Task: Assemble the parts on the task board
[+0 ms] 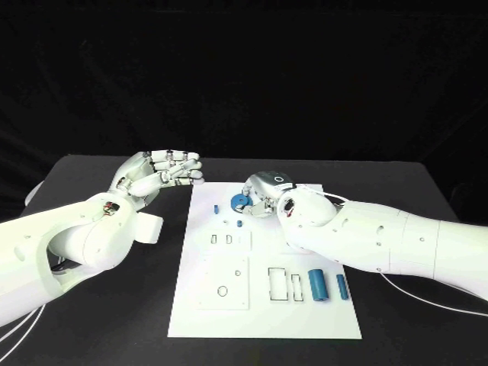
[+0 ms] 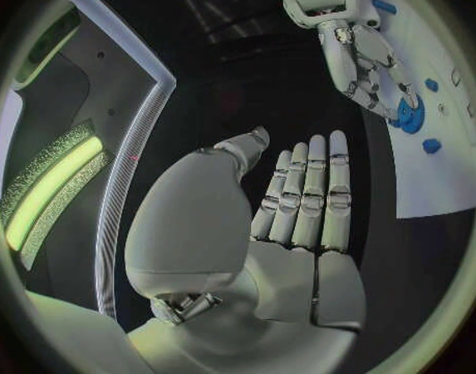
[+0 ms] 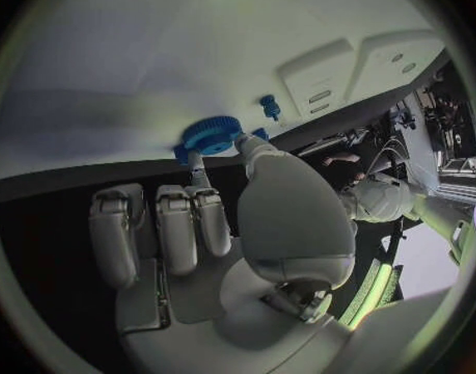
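My right hand (image 1: 275,192): pinching the round blue toothed gear (image 3: 211,134) between thumb and a fingertip, the other fingers curled back beside it; I judge the light pinch is for seating or turning the gear on its spot without covering it.
Gear's place: at the far end of the flat white task board (image 1: 206,305), near its far edge and about midway across, right at my right fingertips.
My left hand (image 2: 295,216): holding nothing, fingers loosely bent and side by side, held off the board just beyond its far-left corner, over the black table (image 1: 101,171); probably parked there to leave the working hand room.
Gear relative to left hand: well apart, across the board's far end.
Small blue pegs (image 1: 216,207): two near the gear, a little nearer me on the board, one standing; not touched by either hand.
Two blue cylinders (image 1: 319,286): lying side by side near the board's near-right part, next to the rectangular cut-outs (image 1: 278,283); well apart from both hands.
Progress, as I judge it: early, since most parts lie loose and several slots are unfilled.
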